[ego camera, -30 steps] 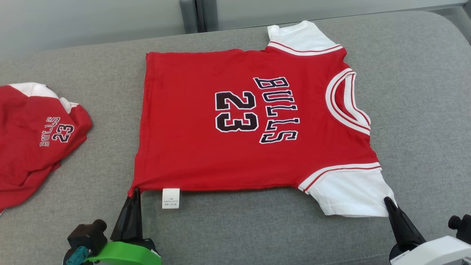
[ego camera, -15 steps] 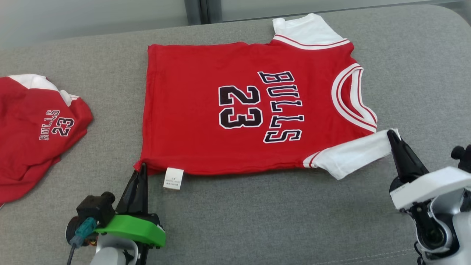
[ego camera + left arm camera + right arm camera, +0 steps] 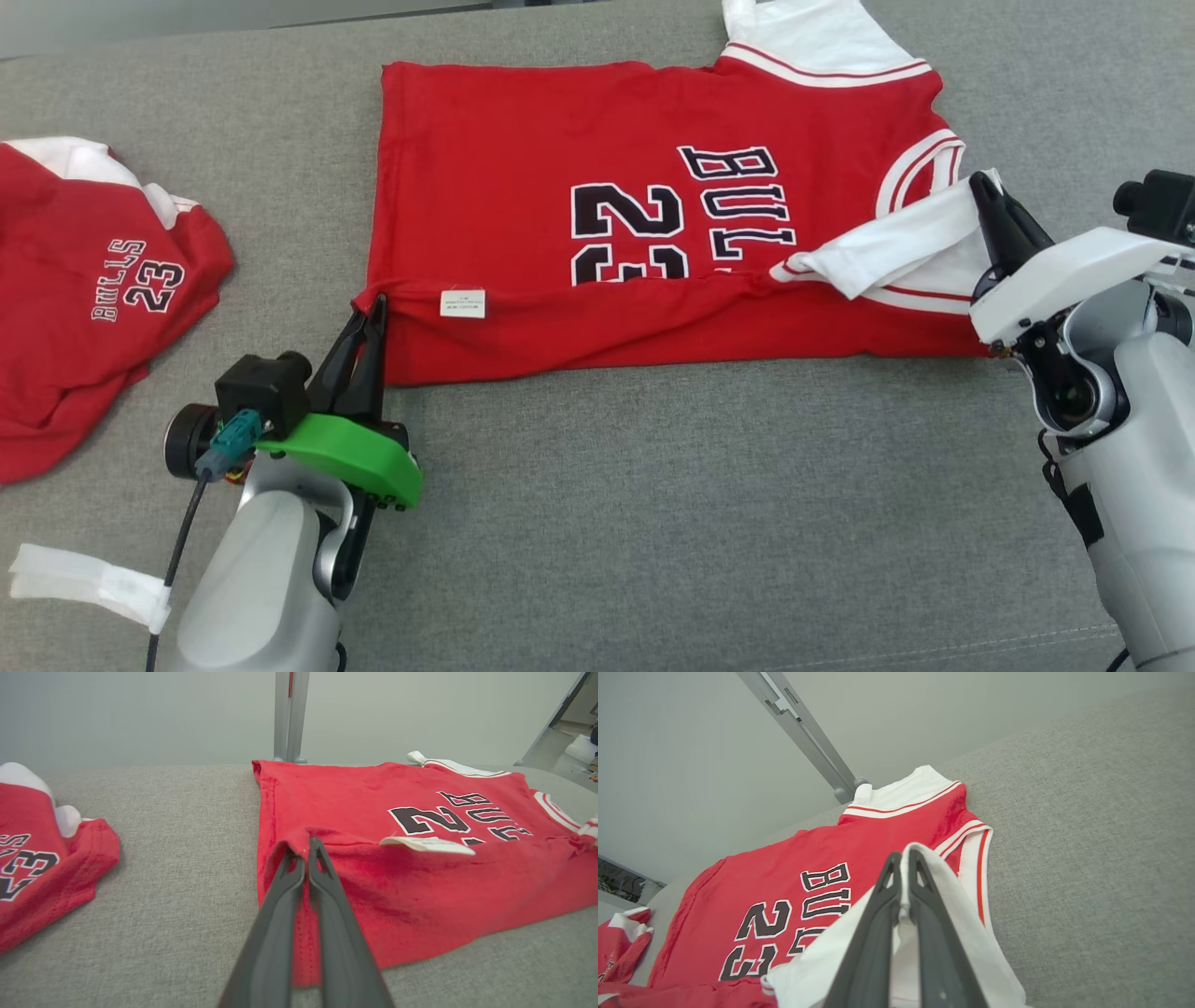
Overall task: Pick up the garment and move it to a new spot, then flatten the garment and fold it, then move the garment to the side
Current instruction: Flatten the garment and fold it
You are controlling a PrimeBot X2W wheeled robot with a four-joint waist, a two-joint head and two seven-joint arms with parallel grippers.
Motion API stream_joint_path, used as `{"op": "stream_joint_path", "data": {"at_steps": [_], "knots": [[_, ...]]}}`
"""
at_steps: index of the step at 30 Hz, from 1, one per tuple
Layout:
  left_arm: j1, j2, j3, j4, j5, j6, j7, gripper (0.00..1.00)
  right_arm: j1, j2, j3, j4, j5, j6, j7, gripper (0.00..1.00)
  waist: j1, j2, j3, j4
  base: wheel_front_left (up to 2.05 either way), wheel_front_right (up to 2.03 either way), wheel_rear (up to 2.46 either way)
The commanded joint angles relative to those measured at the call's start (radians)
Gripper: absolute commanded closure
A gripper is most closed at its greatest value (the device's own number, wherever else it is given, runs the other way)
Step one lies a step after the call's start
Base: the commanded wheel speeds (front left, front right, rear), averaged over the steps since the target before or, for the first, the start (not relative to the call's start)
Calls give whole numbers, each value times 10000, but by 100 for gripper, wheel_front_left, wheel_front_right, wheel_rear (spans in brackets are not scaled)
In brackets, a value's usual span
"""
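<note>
The garment (image 3: 523, 159) is a red BULLS 23 jersey with white sleeves, spread on the grey cushion. Its near long edge is lifted and turned over toward the far side, covering the lower half of the print. My left gripper (image 3: 375, 306) is shut on the near hem corner (image 3: 303, 845), beside the white care label (image 3: 463, 303). My right gripper (image 3: 978, 182) is shut on the near white sleeve (image 3: 903, 855), held above the collar (image 3: 920, 161). The far sleeve (image 3: 812, 33) lies flat at the top edge.
A second red BULLS 23 garment (image 3: 84, 289) lies crumpled at the left. A white strip of tape (image 3: 89, 583) hangs off the left arm's cable. A metal post (image 3: 288, 716) stands behind the cushion (image 3: 653, 523), whose wide near part is bare grey fabric.
Both grippers have carried the near edge away from me, folding it over the jersey; hem corner and sleeve now lie over the shirt. The head camera has also tilted down.
</note>
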Motion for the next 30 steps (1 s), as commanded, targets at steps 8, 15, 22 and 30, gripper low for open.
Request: {"op": "stream_joint_path", "data": {"at_steps": [8,15,22,30], "knots": [[-1058,69,-299,845,-10,-28,-2,33,-1308,-123,920,2208,181,0,-1293,0,1,0,176,121,0,0,0],[-521,-56,80,686,150,-28,-2,0,-979,-670,2171,2688,239,0,-2519,0,1,0,-133,-24,0,0,0],[425,-197,173,534,208,-29,-3,0,73,-1423,3095,2435,757,0,-2967,0,1,0,-416,-154,0,0,0],[693,-96,334,943,222,-29,-3,0,452,-1383,3769,2662,1228,0,-3080,0,1,0,-333,-361,0,0,0]]}}
